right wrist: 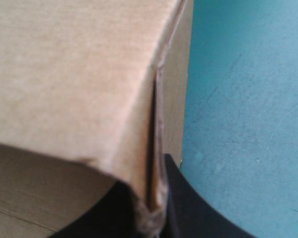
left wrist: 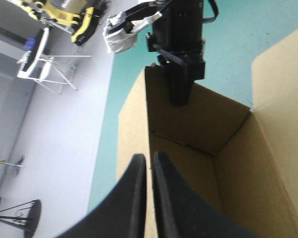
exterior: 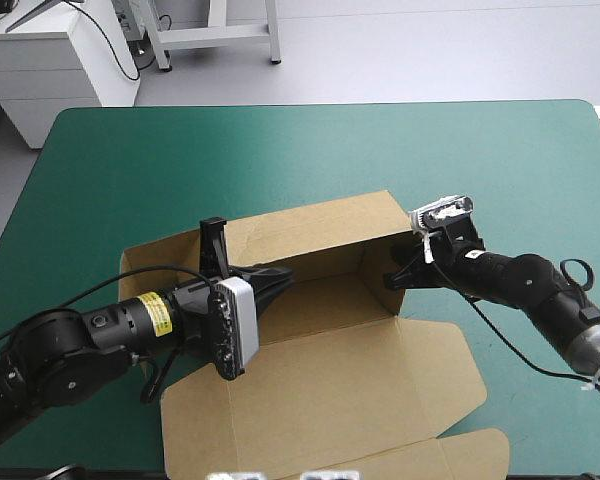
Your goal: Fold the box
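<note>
The brown box lies mid-table with its long back wall and right end wall raised, and its lid flat toward the front edge. My left gripper reaches over the box's floor and is shut well above the back wall's top edge; in the left wrist view its fingertips show in front of the thin board of the box. My right gripper is shut on the right end wall near the back corner, also seen across the box. Close up, the right gripper clamps the doubled wall of the box.
A loose side flap sticks out at the box's left, under my left arm. A rounded tuck flap lies by the table's front edge. Bare teal-green cover stretches behind the box and to its right.
</note>
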`<state>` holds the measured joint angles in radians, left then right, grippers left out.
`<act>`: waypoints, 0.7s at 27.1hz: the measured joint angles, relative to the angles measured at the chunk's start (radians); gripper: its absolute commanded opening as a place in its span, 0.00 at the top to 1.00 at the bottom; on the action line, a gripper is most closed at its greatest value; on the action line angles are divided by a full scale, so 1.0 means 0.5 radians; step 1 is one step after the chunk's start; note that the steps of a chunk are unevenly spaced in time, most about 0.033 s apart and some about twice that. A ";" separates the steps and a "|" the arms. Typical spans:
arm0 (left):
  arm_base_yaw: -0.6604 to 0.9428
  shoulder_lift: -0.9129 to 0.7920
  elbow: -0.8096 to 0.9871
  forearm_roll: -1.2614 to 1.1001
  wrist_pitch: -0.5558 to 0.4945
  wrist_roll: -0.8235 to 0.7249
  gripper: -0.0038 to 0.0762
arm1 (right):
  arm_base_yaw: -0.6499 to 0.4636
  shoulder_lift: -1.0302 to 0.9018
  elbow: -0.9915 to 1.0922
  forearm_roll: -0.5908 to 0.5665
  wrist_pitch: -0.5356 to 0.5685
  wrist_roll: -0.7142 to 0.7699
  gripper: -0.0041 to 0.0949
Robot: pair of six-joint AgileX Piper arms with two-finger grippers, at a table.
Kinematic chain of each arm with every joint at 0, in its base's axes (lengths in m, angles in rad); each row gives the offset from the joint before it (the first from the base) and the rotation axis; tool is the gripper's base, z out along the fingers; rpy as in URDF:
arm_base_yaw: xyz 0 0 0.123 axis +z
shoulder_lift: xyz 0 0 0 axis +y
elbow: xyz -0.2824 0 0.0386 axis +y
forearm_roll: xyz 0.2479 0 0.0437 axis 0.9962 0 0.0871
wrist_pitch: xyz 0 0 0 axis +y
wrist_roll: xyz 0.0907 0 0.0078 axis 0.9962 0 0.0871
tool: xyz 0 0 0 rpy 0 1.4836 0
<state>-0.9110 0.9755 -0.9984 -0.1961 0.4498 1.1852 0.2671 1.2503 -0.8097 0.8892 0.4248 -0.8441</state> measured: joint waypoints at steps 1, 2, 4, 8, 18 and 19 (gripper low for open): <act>0.000 0.037 -0.069 -0.016 0.107 -0.006 0.93 | 0.000 0.000 0.000 0.000 0.000 0.000 0.97; 0.000 0.073 -0.138 -0.018 0.190 -0.035 0.93 | 0.000 0.000 0.000 0.000 0.000 0.000 0.97; 0.000 0.184 -0.274 0.034 0.374 -0.161 0.93 | 0.000 0.000 0.000 0.000 0.000 0.000 0.97; 0.091 0.496 -0.551 0.210 0.680 -0.462 0.93 | 0.000 0.000 0.000 0.000 0.000 0.000 0.97; 0.796 0.667 -1.006 -0.152 0.921 -0.559 0.93 | 0.000 0.000 -0.002 -0.007 0.003 0.011 0.97; 0.889 0.667 -1.040 -0.197 0.991 -0.583 0.93 | 0.000 0.000 -0.002 -0.015 0.003 0.018 0.97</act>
<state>-0.4663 1.3089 -1.5182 -0.2945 0.9451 0.8938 0.2671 1.2503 -0.8104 0.8817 0.4265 -0.8353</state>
